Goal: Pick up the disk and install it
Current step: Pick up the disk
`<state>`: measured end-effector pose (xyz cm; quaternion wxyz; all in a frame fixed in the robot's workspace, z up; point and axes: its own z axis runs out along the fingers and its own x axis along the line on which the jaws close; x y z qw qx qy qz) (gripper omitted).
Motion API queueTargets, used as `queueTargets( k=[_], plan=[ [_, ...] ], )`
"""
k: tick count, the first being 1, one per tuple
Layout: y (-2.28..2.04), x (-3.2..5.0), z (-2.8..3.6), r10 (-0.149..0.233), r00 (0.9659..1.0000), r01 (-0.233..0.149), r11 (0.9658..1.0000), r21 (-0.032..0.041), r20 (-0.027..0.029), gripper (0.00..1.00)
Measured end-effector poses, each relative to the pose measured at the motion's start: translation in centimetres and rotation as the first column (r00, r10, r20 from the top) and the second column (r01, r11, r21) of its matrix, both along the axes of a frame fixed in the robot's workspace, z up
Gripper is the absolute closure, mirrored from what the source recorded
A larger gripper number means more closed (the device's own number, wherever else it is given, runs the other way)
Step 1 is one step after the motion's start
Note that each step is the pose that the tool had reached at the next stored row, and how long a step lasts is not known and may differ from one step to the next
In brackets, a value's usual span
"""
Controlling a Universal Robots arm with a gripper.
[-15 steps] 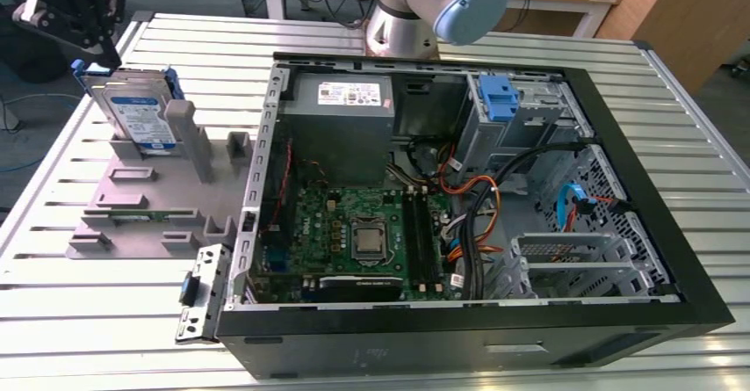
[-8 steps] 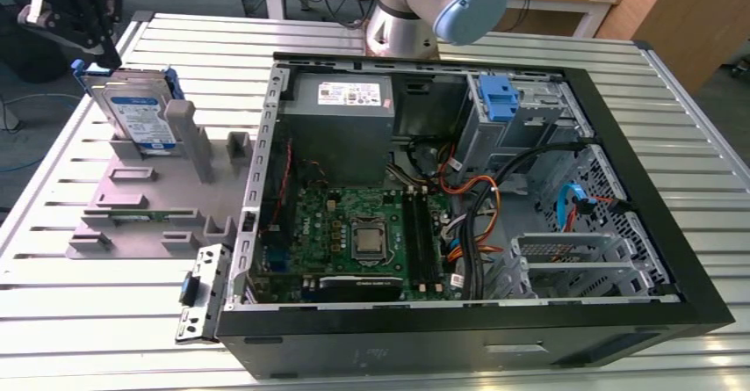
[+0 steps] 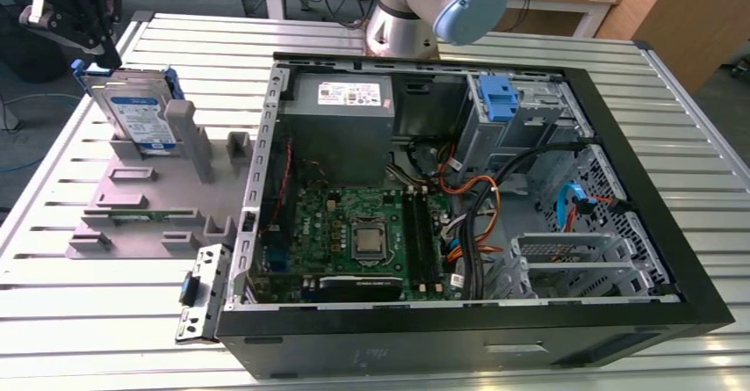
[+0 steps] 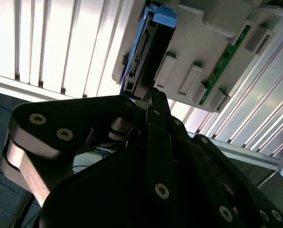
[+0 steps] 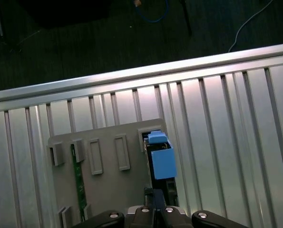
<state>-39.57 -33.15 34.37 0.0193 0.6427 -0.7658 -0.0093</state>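
A black two-fingered pincer point(image 3: 109, 55) on a robot arm hangs just above the disk point(image 3: 139, 114), a flat silver-grey hard drive with a white-and-blue label and blue plastic side rails point(image 5: 161, 161). The disk stands on edge in a slot of a moulded grey plastic holder point(image 3: 129, 189). The holder rests on the ribbed aluminium surface point(image 3: 70, 321), to the exterior view's left of an open black computer case point(image 3: 469, 347). In the second wrist view the fingers point(image 4: 156, 142) look pressed together with nothing between them, not even the drive's upper end. The likeliest trouble from here is a descent with the pincer closed, which would drive the tips into the drive's top edge rather than around it. A grip taken on the smooth blue rails alone could flex or slide, since the plastic looks thinner than the metal body. A pull that is not in line with the slot could jam the drive, or lift the light holder along with it. Inside the case, loose orange and black cables point(image 3: 493, 198) cross near the bays, and they could snag the drive or block its seating.
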Motion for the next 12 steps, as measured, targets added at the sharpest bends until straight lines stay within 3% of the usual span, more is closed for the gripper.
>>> queueTargets(
  k=[12],
  plan=[
    [0.23,0.13,-0.06,0.008,1.0000,-0.008,1.0000,0.0057,0.0003,0.89]
  ],
)
